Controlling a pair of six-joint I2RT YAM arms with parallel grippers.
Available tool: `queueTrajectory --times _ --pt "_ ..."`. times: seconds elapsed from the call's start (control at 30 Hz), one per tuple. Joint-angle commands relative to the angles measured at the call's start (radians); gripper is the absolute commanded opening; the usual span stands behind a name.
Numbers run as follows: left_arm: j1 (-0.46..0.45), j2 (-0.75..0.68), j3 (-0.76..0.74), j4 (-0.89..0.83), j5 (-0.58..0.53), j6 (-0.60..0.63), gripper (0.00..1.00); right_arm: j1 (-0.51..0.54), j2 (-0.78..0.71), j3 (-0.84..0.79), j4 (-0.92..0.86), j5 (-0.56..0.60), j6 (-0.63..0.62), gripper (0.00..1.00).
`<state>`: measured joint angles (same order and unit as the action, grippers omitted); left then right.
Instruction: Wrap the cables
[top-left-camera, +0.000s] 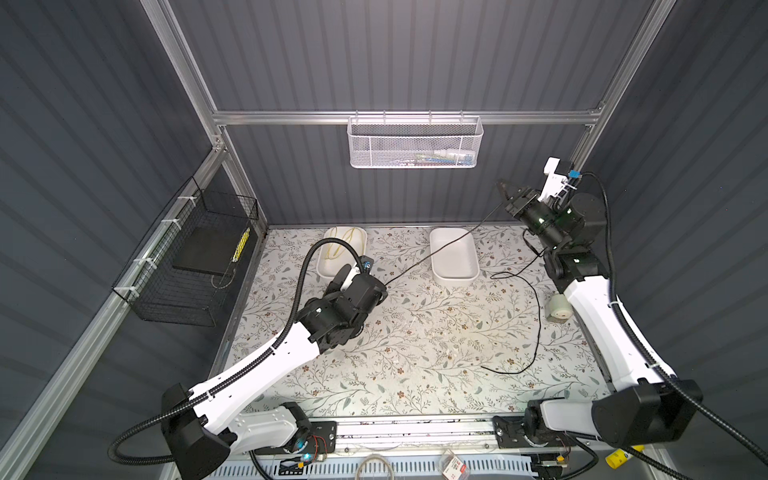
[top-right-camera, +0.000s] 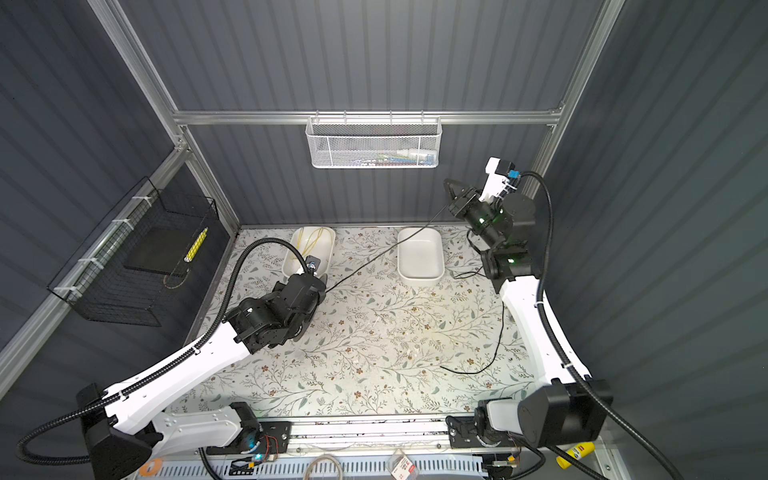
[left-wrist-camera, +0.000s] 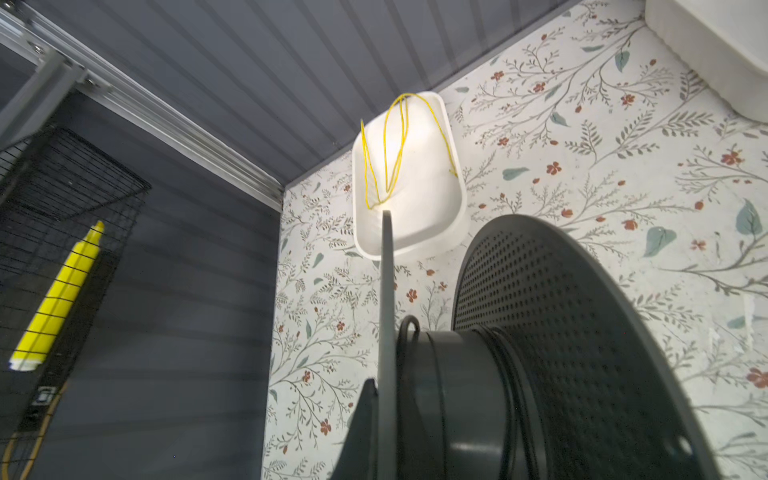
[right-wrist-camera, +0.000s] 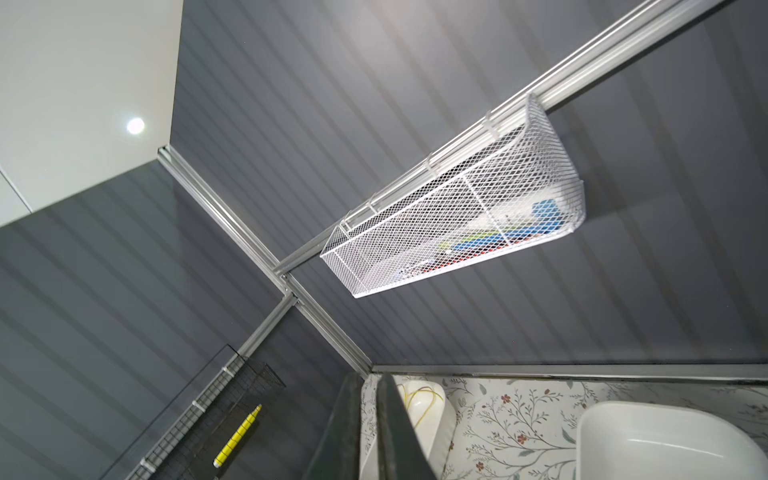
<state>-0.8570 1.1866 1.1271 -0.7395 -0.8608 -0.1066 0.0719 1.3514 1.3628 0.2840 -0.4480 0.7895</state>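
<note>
The cable (top-left-camera: 432, 255) is a thin black cord. It runs straight and taut from a dark grey spool (left-wrist-camera: 561, 332) up to my right gripper (top-left-camera: 505, 189), passing over a white tray. Past that gripper it drops and lies slack on the table (top-left-camera: 538, 324), with its free end near the front right. My left gripper (left-wrist-camera: 384, 390) is shut on the spool's thin flange, well above the table's left side (top-left-camera: 357, 286). A few turns of cable (left-wrist-camera: 513, 374) sit on the hub. My right gripper (right-wrist-camera: 368, 378) is raised at the back right. Its fingers stand a slit apart, and the cord between them is hidden.
A white tray (top-left-camera: 328, 266) holding a thin yellow cord stands behind the left gripper, and an empty white tray (top-left-camera: 453, 270) stands at the back middle. A pale tape roll (top-left-camera: 559, 309) sits beside the right arm. A black wire basket (top-left-camera: 195, 291) hangs left; a white mesh basket (top-left-camera: 415, 141) hangs behind.
</note>
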Motion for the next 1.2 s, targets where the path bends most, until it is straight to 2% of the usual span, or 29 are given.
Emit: queueTrajectory --times 0.0,0.27,0.43,0.57,0.7,0.8,1.0,1.17 --pt "-0.005 -0.052 -0.023 -0.07 0.033 -0.091 0.0 -0.047 0.042 0.076 0.112 0.013 0.104 0.13" --pt "-0.005 -0.142 -0.023 -0.17 0.027 -0.139 0.0 -0.132 0.189 0.267 0.037 0.011 0.137 0.14" --pt "-0.004 -0.191 0.013 -0.234 0.015 -0.148 0.0 -0.182 0.262 0.327 -0.017 -0.005 0.136 0.09" --pt "-0.005 -0.214 0.06 -0.269 0.014 -0.142 0.0 -0.204 0.32 0.36 -0.043 -0.021 0.131 0.0" --pt "-0.005 -0.219 0.123 -0.347 0.028 -0.129 0.0 -0.199 0.393 0.429 -0.085 -0.037 0.121 0.0" --pt "-0.005 -0.213 0.185 -0.385 0.065 -0.101 0.0 -0.182 0.46 0.508 -0.139 -0.027 0.097 0.0" --pt "-0.005 -0.224 0.33 -0.37 0.232 -0.011 0.0 -0.126 0.63 0.693 -0.291 0.025 -0.005 0.0" --pt "-0.005 -0.216 0.41 -0.41 0.305 0.022 0.0 -0.116 0.724 0.737 -0.328 0.06 -0.028 0.0"
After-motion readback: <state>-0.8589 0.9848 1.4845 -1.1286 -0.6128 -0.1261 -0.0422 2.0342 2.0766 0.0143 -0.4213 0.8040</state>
